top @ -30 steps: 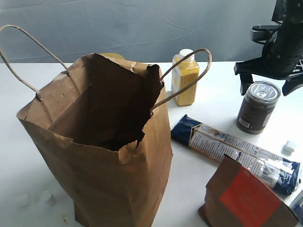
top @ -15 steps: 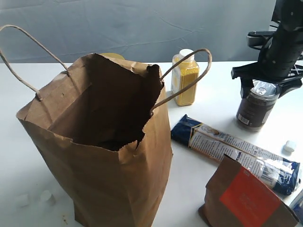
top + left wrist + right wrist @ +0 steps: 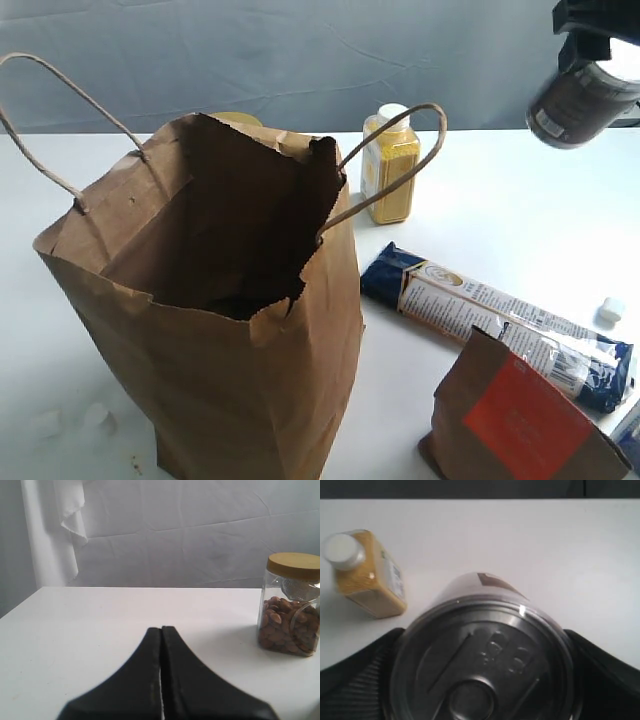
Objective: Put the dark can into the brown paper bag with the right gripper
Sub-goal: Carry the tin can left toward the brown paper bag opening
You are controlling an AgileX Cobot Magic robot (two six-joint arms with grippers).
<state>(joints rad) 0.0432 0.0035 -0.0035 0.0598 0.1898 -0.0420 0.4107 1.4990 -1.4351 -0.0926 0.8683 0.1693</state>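
Gripping small dark-brown metal can (image 3: pixel 583 100) near its lid, black two-finger right gripper (image 3: pixel 596 45) is clamped on it, above-right of tall kraft-paper bag (image 3: pixel 230 380); rigid, probably slick sides.

A yellow spice bottle (image 3: pixel 391 165) stands upright at upper centre of the exterior view on the white table (image 3: pixel 480 215). At lower right a blue packet (image 3: pixel 480 312) lies flat, just behind a brown pouch (image 3: pixel 520 420) with an orange-red label. The left wrist view shows a nut jar (image 3: pixel 290 615).

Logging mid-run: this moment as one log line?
right gripper: shut on dark can, held above table | left gripper: shut, empty | brown paper bag: upright, open, can not inside
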